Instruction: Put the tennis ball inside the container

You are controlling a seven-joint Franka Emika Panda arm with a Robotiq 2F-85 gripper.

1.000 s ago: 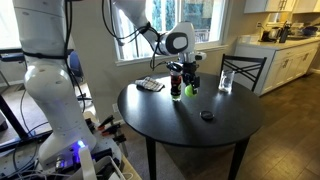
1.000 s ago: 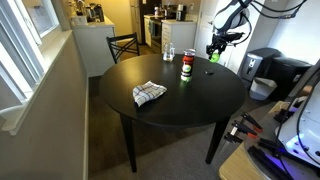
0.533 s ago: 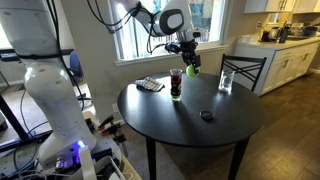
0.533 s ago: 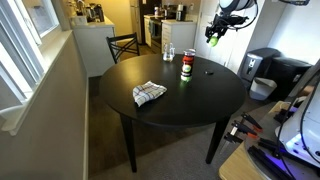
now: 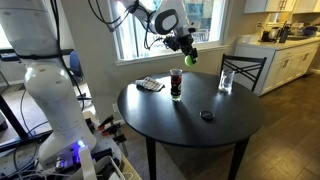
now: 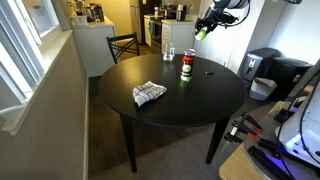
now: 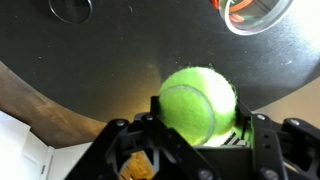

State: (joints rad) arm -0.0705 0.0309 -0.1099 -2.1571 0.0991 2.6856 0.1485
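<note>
My gripper (image 5: 188, 54) is shut on the yellow-green tennis ball (image 5: 190, 59) and holds it in the air, above and just to the side of the container. The container (image 5: 176, 84) is a tall narrow clear canister with a dark reddish label, standing upright on the round black table (image 5: 190, 128). Both also show in an exterior view, the gripper (image 6: 203, 27) with the ball (image 6: 201, 33) above the container (image 6: 186, 66). In the wrist view the ball (image 7: 198, 103) fills the jaws (image 7: 198, 118). The container's open mouth (image 7: 262, 18) lies at the top right.
A clear drinking glass (image 5: 226, 80) stands near the table's edge by a black chair (image 5: 243, 68). A small black disc (image 5: 207, 115) and a checked cloth (image 5: 149, 85) lie on the table. The disc also shows in the wrist view (image 7: 72, 8).
The gripper has risen with the ball from beside the container's upper part to well above it, and has shifted sideways towards the container's top.
</note>
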